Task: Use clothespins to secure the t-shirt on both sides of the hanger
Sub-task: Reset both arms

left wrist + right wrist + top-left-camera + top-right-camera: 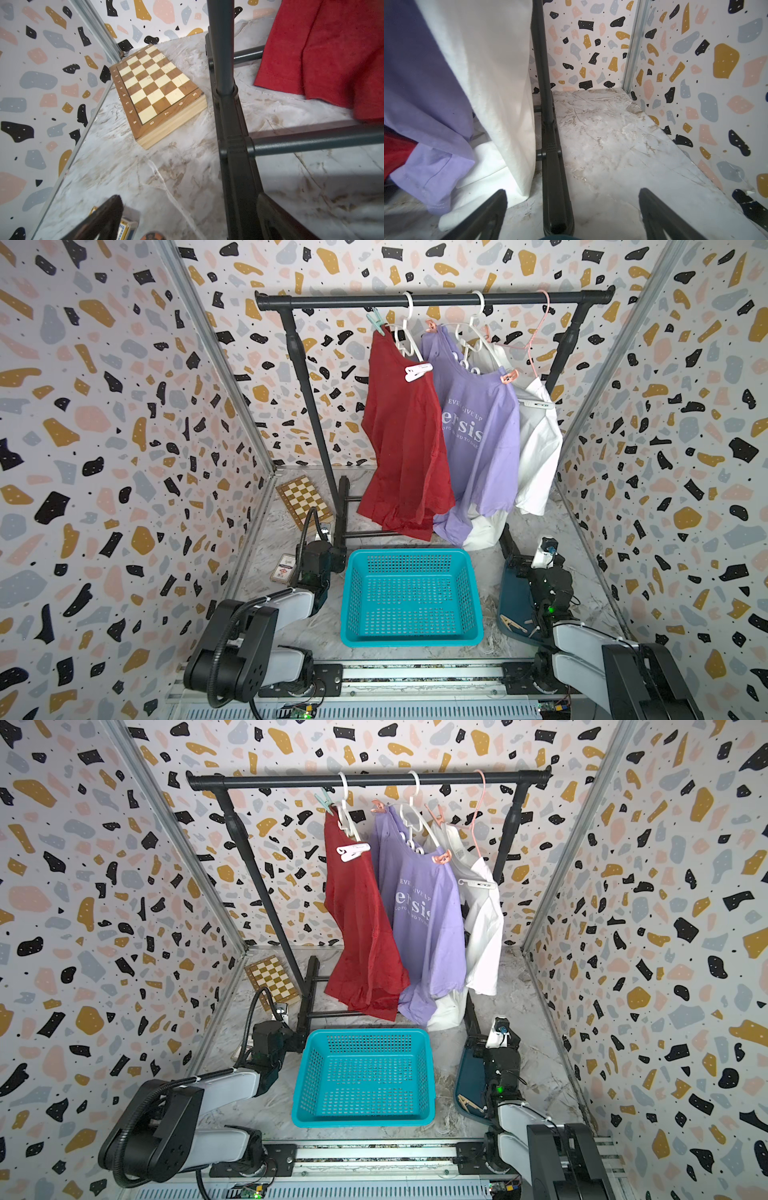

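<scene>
– On the dark blue plastic tray (pixel 513 597), right side of the marble-look worktop (pixel 590 585): a spare tan plastic spring clothespin (pixel 512 623), lying flat. A white clothespin (pixel 417 372) is clipped on the red t-shirt (pixel 399 439).
– Handling?
– Light, stiff, slick, and probably skitters. Pinch the tail levers, not the mouth.
– Fingers?
– Left fingers (pixel 108 214) and right fingers (pixel 490 212) are spread wide and empty.

1. Three walls (pixel 104 427), left, back and right, carry a white terrazzo print with black, ochre, pink and grey-blue blots
2. Metal posts (pixel 221 364) run up the two back corners
3. The floor (pixel 612 145) is a pale marble-look sheet with brown veins
4. A black garment rack (pixel 432 300) stands near the back wall, feet on the floor
5. Light is bright and even, shadows soft
</scene>
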You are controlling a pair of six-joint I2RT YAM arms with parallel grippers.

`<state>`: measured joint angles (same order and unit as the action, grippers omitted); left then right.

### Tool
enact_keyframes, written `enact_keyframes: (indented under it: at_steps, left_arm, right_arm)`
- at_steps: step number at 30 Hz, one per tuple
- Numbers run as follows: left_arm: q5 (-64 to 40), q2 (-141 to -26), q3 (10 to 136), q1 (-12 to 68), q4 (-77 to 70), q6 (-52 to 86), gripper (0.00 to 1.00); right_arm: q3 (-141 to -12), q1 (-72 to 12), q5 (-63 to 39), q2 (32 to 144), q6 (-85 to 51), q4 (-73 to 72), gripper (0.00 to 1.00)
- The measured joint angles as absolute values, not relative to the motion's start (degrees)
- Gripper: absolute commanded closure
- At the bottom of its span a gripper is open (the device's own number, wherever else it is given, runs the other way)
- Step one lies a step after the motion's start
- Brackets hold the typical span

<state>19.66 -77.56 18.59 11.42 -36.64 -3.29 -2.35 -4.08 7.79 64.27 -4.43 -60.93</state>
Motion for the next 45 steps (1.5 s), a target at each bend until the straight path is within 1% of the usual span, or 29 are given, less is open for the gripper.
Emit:
enact_keyframes:
  at_steps: [7, 10, 13, 16, 18, 22, 24, 26, 29, 45]
  left_arm:
    - [23.57, -79.13, 19.99, 11.42, -38.94, -2.85, 0.01]
    - [27.24, -81.56, 23.86, 11.42, -36.62, -1.65, 0.01]
    - [30.76, -82.81, 26.74, 11.4, -34.79, -0.32, 0.01]
    - [32.14, -82.81, 26.92, 11.35, -34.65, 0.25, 0.01]
    - [31.24, -81.82, 25.06, 11.29, -35.99, 0.1, 0.01]
    - [27.22, -78.48, 17.43, 10.92, -42.26, -0.51, 0.01]
    - [25.5, -79.35, 15.27, 9.37, -44.84, 0.12, 0.01]
    - [24.34, -82.65, 15.88, 7.46, -46.19, 0.51, 0.01]
    - [23.14, -82.24, 16.36, 6.17, -44.97, 1.65, 0.01]
    - [21.45, -81.65, 16.97, 5.65, -45.08, 3.42, 0.01]
  right_arm:
    - [-3.22, -4.51, 8.56, 73.45, -2.87, -69.45, 0.0]
    - [-5.45, -4.45, 8.93, 77.56, -2.76, -69.34, 0.0]
    - [-11.51, -4.49, 9.08, 81.97, -2.68, -66.15, 0.0]
    - [-14.06, -4.67, 8.8, 83.22, -2.31, -66.11, 0.0]
    - [-12.82, -4.67, 8.32, 83.85, -1.98, -68.42, 0.0]
    - [-11.86, -4.67, 7.9, 84.95, -1.8, -68.01, 0.0]
    - [-11.84, -4.67, 7.75, 84.97, -1.67, -68.18, 0.0]
    - [-11.84, -4.67, 7.73, 84.97, -1.58, -68.2, 0.0]
    - [-11.84, -4.69, 7.73, 84.97, -1.39, -68.23, 0.0]
    - [-11.84, -4.78, 7.7, 84.97, -1.19, -68.18, 0.01]
